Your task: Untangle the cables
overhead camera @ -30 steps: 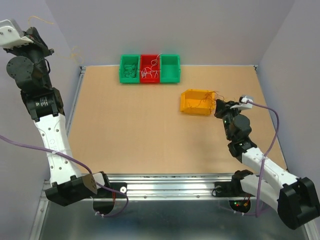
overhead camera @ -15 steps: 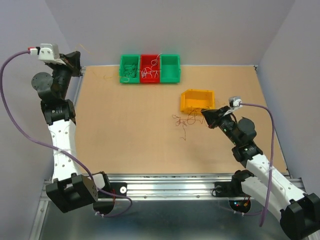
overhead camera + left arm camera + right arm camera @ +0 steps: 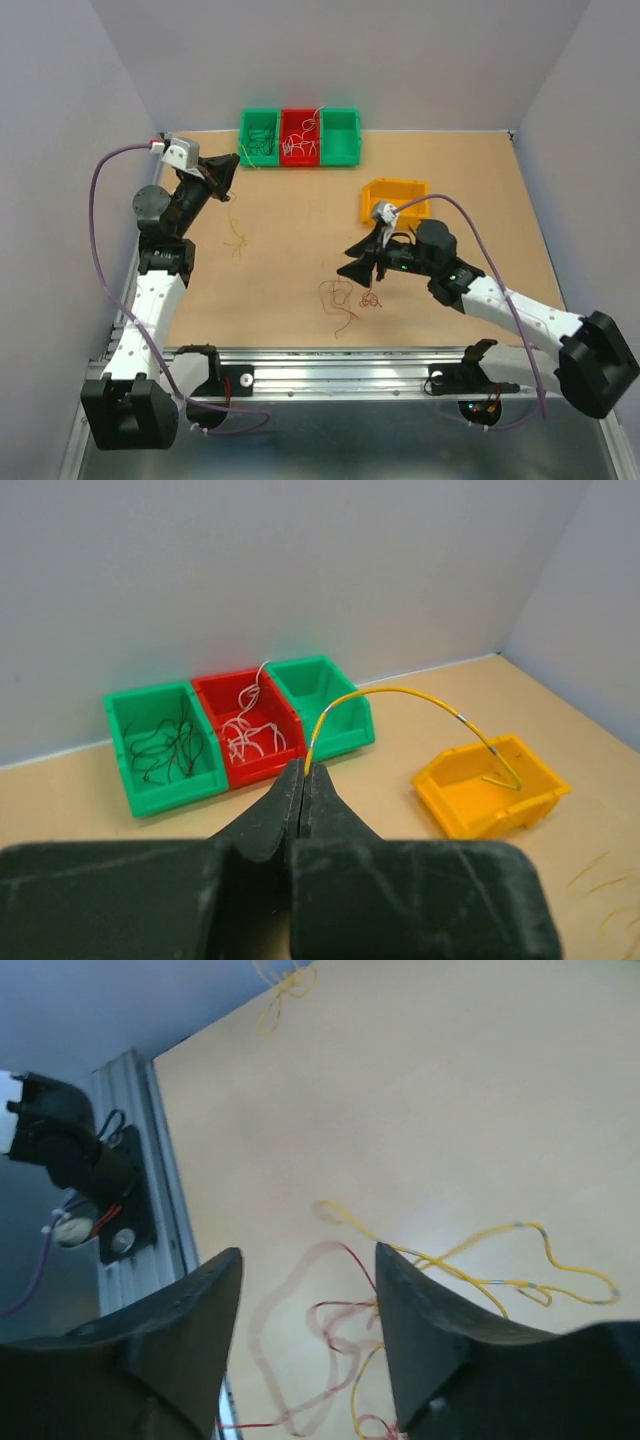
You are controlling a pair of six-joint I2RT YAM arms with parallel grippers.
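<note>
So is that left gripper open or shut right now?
Shut. In the left wrist view the left gripper has its jaws pressed together, pinching one end of a yellow wire.

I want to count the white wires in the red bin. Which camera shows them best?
The left wrist view: the red bin is close, its white wires clear inside. The top external view shows them tiny and far off. The right wrist view misses them entirely.

My end effector (image 3: 308,1258) hangs open over the table (image 3: 450,1090), above tangled red and yellow cables (image 3: 350,1307) near the railed edge. Another yellow loop (image 3: 283,982) hangs well apart.
</note>
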